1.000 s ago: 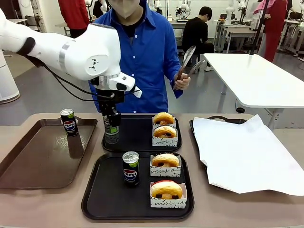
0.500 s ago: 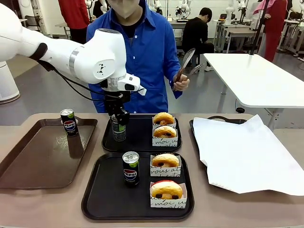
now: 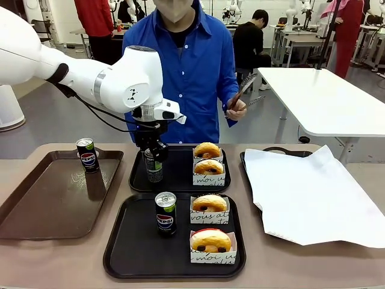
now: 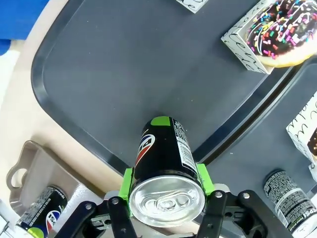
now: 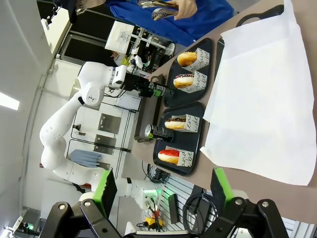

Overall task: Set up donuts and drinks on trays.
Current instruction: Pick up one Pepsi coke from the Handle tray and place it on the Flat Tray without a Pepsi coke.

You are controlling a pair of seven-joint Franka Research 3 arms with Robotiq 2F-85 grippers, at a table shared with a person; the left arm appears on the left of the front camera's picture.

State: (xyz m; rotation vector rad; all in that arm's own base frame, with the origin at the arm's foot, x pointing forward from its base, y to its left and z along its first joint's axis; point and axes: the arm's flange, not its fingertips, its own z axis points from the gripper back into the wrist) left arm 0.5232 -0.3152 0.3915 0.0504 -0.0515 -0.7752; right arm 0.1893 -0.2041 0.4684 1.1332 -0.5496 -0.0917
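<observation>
Far tray is bare leftward save for the can I hold; donut boxes block its right.

The black slim can with a green top on the glossy brown tray carries the round red, white and blue Pepsi logo with "PEPSI" across it, and the matching black can on the near matte black tray shows the same logo and word. The small white paper donut boxes bear black script lettering: the one on the far black tray reads roughly "moi u", those on the near tray roughly "vous at" and "moi u".
</observation>
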